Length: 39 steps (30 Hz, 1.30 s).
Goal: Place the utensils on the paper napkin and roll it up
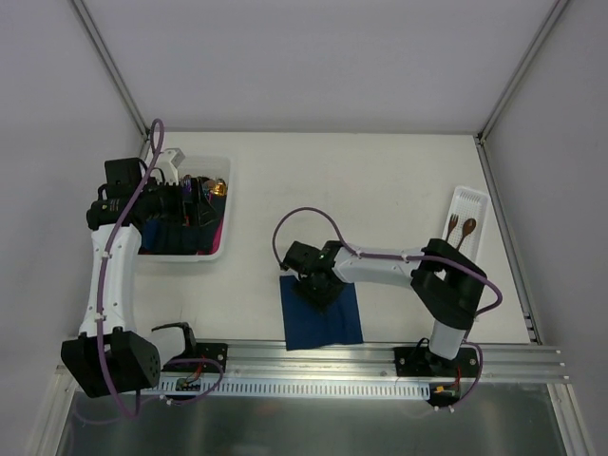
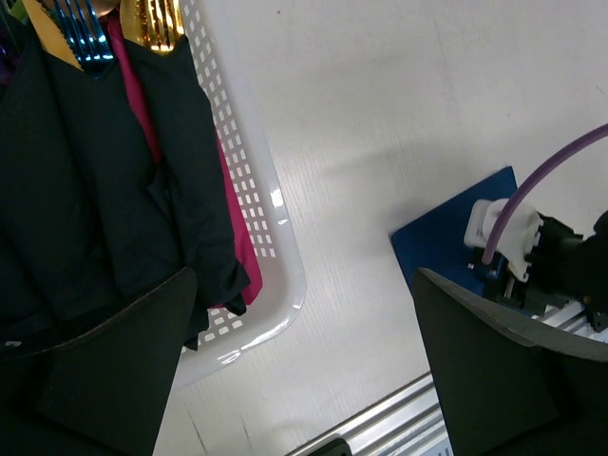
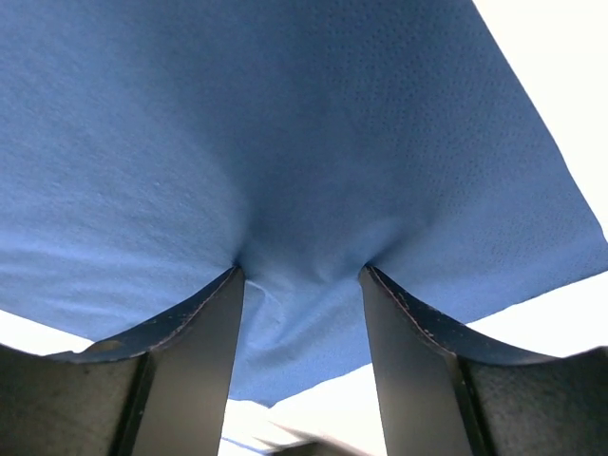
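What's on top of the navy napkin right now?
Only the right gripper, its fingers pressing down and puckering the paper napkin between them. The patch beneath the gripper is hidden.

Plain navy paper napkin, bronze utensils, white tray.

This is a robotics lab test cell, not a lived-in room. A bare white table is boxed in on the left, far and right sides by plain pale panels held in metal corner struts. Along the near edge runs a slotted aluminium rail with the left arm and the right arm bolted to it, both trailing exposed purple cables.
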Motion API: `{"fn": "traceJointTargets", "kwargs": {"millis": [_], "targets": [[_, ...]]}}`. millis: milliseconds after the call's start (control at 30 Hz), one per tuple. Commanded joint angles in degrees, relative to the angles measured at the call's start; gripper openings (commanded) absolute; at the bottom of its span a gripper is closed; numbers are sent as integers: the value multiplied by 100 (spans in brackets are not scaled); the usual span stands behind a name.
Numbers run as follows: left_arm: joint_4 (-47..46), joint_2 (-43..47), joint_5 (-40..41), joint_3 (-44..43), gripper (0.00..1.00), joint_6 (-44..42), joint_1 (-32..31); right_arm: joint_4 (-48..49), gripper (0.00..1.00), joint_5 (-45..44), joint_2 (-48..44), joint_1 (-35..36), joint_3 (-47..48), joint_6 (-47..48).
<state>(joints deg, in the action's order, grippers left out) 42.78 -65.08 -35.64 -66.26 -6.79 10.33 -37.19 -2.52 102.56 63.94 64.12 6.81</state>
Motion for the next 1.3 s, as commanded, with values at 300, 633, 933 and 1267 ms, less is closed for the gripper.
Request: {"fn": "traceJointTargets", "kwargs": {"millis": [300,633,933,1267], "targets": [[19,-488,-857,-396,99,-218,654,-33,57,-371,62,-1085,1137,2975],[19,-128,-436,-528,99,81,716,-895,67,-1152,-991,-1016,2160,-1175],[19,-49,-338,-502,99,362,716,-850,54,-2032,-1496,-497,-22,-5187],[11,-58,-233,-265,99,239,760,-615,65,-2182,-774,-277,66,-6665]]}}
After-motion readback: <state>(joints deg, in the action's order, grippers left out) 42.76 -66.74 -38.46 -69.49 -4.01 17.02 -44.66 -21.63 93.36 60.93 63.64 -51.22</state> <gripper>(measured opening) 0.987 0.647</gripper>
